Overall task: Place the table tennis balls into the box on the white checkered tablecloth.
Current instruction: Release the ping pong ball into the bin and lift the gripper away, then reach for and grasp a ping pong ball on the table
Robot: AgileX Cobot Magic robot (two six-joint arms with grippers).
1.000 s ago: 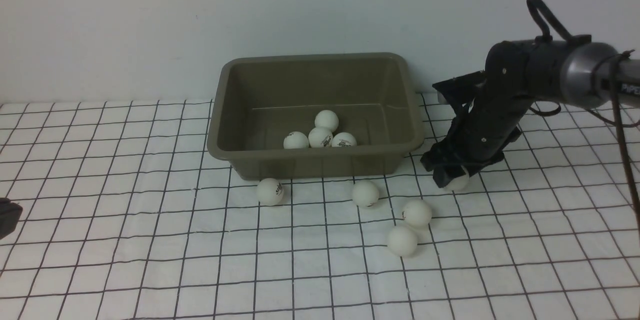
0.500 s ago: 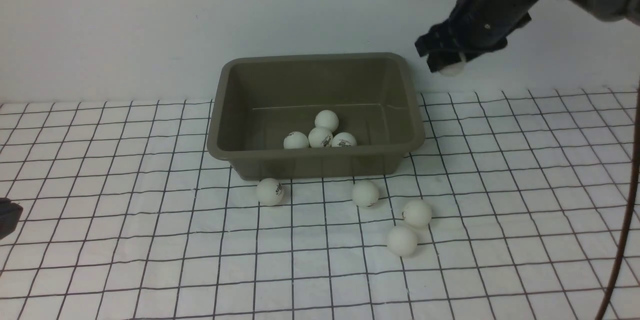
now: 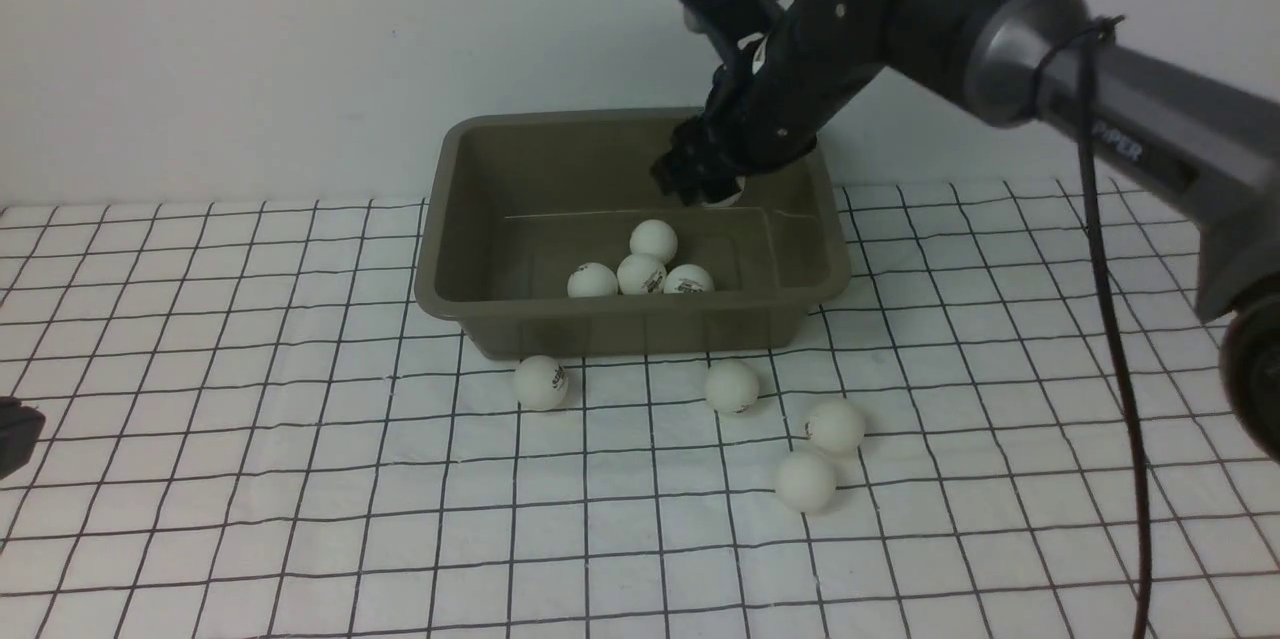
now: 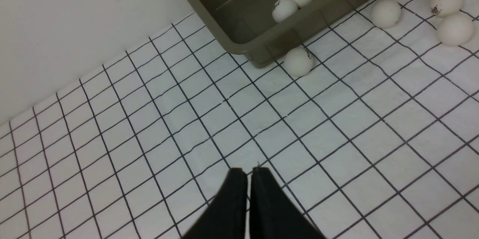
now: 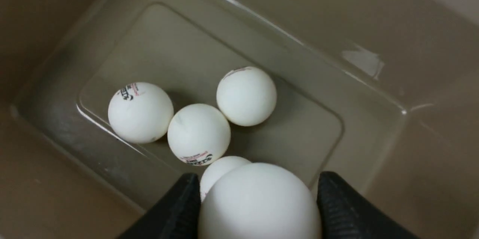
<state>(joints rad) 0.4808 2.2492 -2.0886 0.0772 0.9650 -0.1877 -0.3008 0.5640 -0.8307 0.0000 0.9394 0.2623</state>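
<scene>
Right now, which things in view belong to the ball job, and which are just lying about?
Job: box, tablecloth, held ball in the right end effector, four boxed balls, four loose balls on the cloth.
Not in use: left end effector, shut and empty; wall behind.

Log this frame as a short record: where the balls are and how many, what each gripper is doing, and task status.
box: olive-grey tub on the checkered tablecloth
balls in box: four
balls on cloth: four, in front of the box
right gripper: above the box interior, closed on one table tennis ball
left gripper: shut, empty, over the cloth
status: held ball not yet released; four more to collect
</scene>
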